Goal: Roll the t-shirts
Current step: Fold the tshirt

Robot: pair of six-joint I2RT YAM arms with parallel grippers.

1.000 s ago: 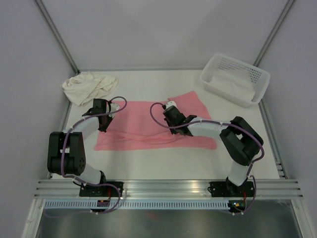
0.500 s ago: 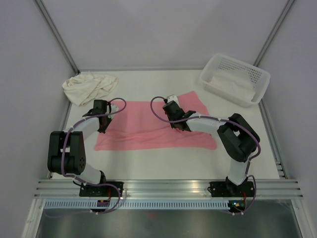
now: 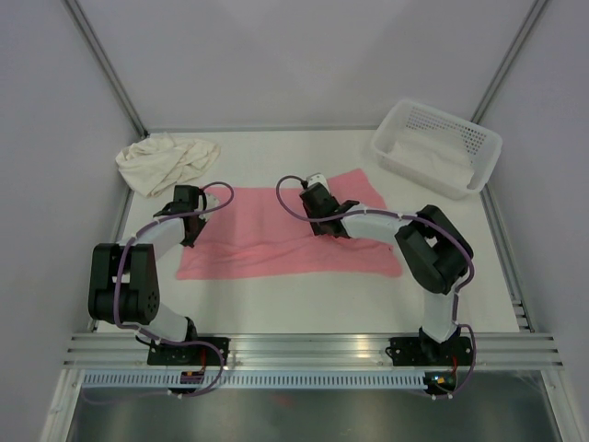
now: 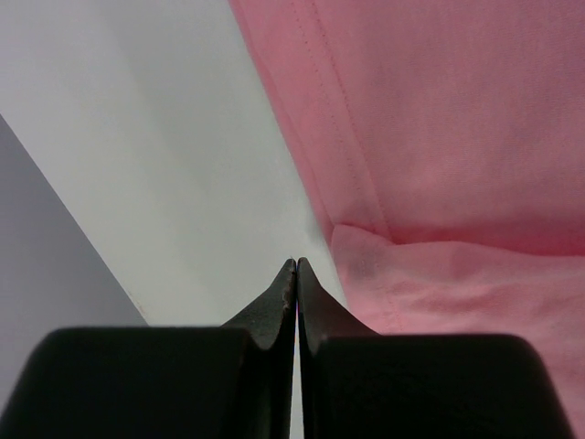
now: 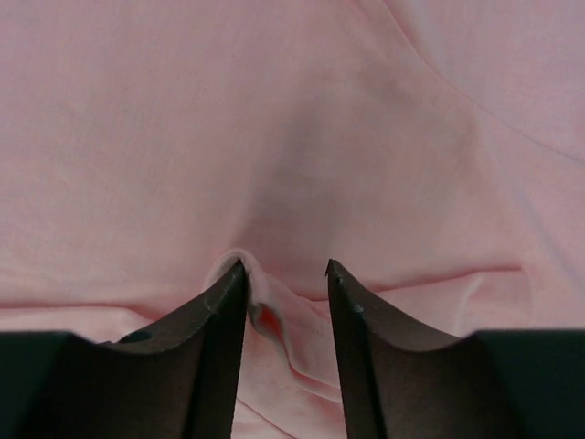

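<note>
The salmon-pink t-shirt (image 3: pixel 276 235) lies spread flat across the middle of the table. The cream t-shirt (image 3: pixel 166 158) is crumpled at the back left. My left gripper (image 3: pixel 191 221) is shut and empty at the pink shirt's left edge; in the left wrist view its fingertips (image 4: pixel 296 267) meet over bare table beside the hem (image 4: pixel 366 247). My right gripper (image 3: pixel 327 221) is open over the shirt's middle; in the right wrist view (image 5: pixel 285 270) a small fold of pink cloth (image 5: pixel 265 311) stands between the jaws, against the left finger.
A white perforated basket (image 3: pixel 436 147) with pale cloth inside stands at the back right. Grey walls and metal frame posts close in the table. A rail (image 3: pixel 304 350) runs along the near edge by the arm bases.
My right gripper has moved a little toward the back across the pink shirt. My left gripper has shifted slightly at the shirt's left edge.
</note>
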